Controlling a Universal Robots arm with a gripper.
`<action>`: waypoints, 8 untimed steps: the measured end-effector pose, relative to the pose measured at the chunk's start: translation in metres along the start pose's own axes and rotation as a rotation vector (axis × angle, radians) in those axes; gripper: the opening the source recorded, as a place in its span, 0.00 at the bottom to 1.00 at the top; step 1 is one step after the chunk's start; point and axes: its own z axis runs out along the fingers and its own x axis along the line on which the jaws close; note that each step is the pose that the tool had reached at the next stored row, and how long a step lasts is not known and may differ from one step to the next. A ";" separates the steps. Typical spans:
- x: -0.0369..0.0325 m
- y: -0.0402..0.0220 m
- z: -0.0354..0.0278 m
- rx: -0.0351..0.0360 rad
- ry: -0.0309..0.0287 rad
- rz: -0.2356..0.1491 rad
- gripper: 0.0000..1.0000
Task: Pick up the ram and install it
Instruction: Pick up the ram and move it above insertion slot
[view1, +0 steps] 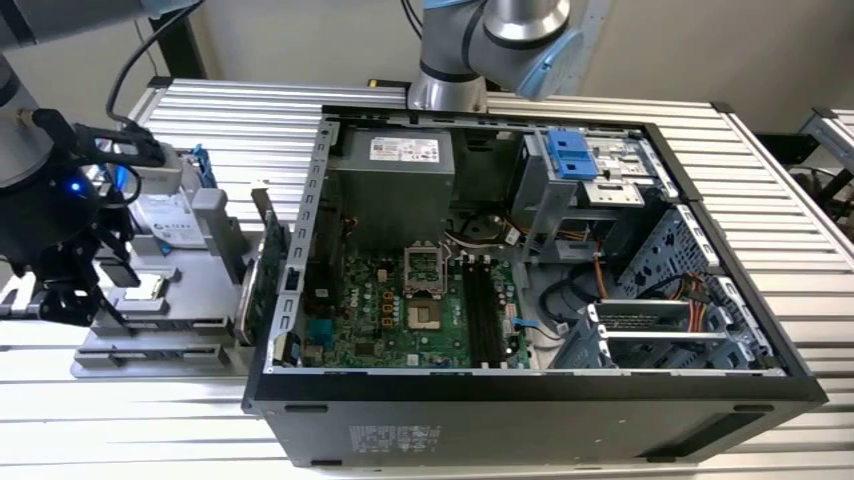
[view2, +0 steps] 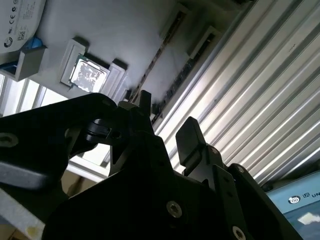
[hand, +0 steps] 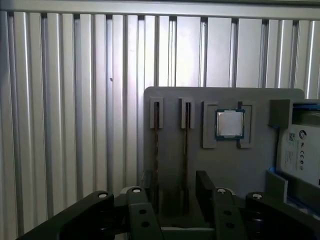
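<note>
Ram (hand: 156, 150): on edge in a slot of the grey holder plate (hand: 225, 165), untouched, a twin stick (hand: 186, 150) just beside it in the next slot. Fingers (hand: 204, 187): spread apart, gripping nothing, poised above the near ends of both sticks. Cannot tell which stick lines up with the gap. Gripper (view1: 74, 305): over the holder at the exterior view's left.

Raised slot blocks around the sticks' far ends. Further along the plate: a square CPU chip (hand: 230, 123) in its pocket, then a hard drive (hand: 300, 150) at the plate's edge. Beneath it all, a ribbed aluminium table (hand: 75, 100).

Between holder and open computer case (view1: 534, 395): a green expansion card (view1: 271, 265), upright on the holder's edge. Inside the case, past its side wall: the motherboard (view1: 387, 320) with its long black memory slots (view1: 483, 310). Behind the case: a second arm's base (view1: 447, 90).
</note>
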 end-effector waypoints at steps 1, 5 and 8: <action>0.0001 0.0000 0.0012 0.0000 0.0000 0.000 1.00; 0.0029 -0.0001 0.0074 -0.0001 0.0001 0.000 1.00; 0.0063 -0.0002 0.0126 -0.0001 0.0000 0.000 1.00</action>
